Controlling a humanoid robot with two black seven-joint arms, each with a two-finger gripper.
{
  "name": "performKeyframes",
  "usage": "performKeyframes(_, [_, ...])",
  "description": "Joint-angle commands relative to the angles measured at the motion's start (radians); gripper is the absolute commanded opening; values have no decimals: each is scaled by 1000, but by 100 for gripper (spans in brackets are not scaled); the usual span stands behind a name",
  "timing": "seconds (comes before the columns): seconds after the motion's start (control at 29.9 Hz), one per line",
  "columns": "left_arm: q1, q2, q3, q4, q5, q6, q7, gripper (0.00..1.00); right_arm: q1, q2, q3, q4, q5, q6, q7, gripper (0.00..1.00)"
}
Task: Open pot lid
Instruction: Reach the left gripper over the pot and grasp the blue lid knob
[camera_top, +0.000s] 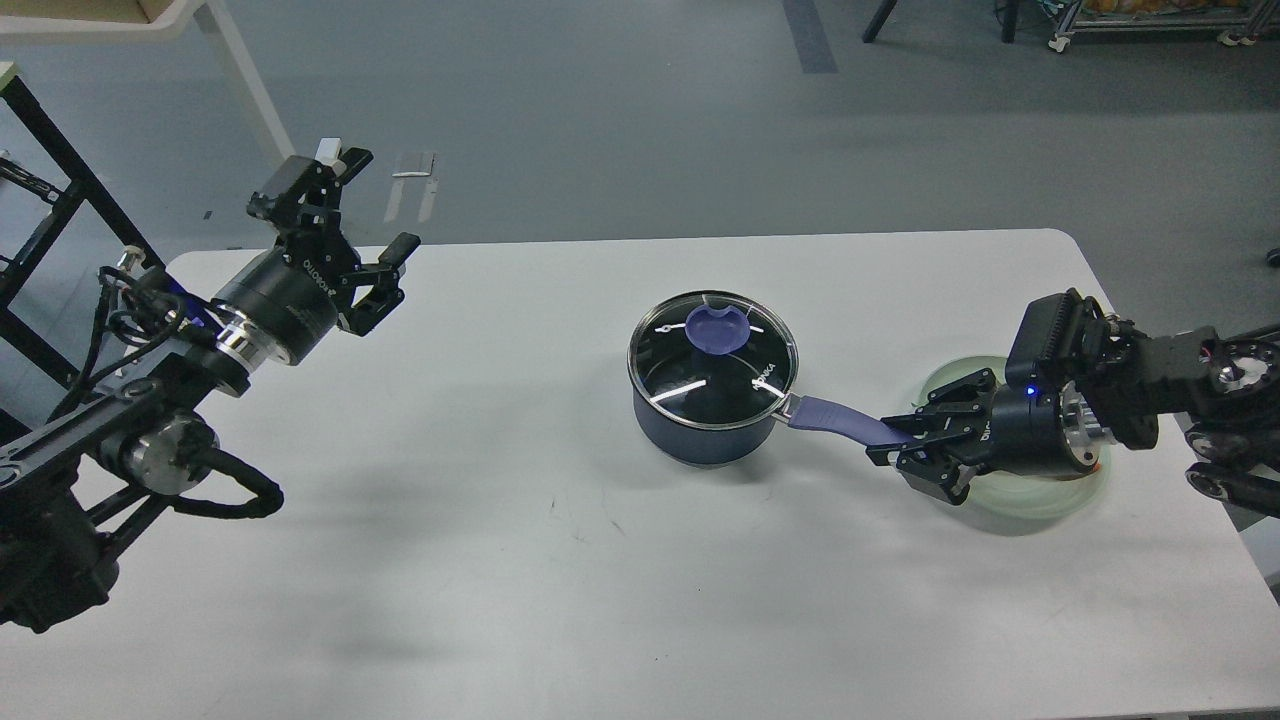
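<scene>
Black right gripper (905, 445) pinching the long purple-blue handle's end, steadying the navy-blue saucepan (705, 425) just beyond the jaws. Clear glass lid (712, 360) seated on the rim, knob untouched; lifting remains. Left gripper (375, 255) spread wide, empty, well apart.

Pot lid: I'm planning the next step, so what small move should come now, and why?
Probably bring the left gripper across and down toward the lid's knob. The lid sits shut on the pot, the right gripper is at the handle, and the left one is open and far off.
</scene>
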Motion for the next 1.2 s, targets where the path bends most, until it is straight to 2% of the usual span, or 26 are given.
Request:
performKeyframes(0.0, [-73,-2,1,-3,307,-21,-38,99,9,-2,0,1,3,0,0,30])
performKeyframes(0.07, [-126,-10,12,-4,527,-21,-78,99,15,-2,0,1,5,0,0,30])
performKeyframes(0.13, [-191,-16,63,-18,746,-10,-78,99,15,0,0,1,6,0,0,30])
performKeyframes(0.23, [-310,-36,217,-44,1027,39,-78,99,16,0,0,1,6,0,0,30])
performKeyframes(0.37, [-452,-77,449,-29,1207,239,-78,99,16,0,0,1,6,2,0,30])
performKeyframes(0.47, [-524,-131,607,28,1245,327,-78,99,16,0,-1,3,8,2,0,30])
performKeyframes(0.54, [-545,-184,656,84,1267,335,-78,99,16,-2,-1,1,8,2,0,31])
performKeyframes(0.87, [-625,-432,676,380,1325,337,-78,99,16,-3,0,1,8,2,0,31])
performKeyframes(1.17, [-611,-533,704,448,1310,335,-78,99,13,-3,-1,1,8,2,0,31])
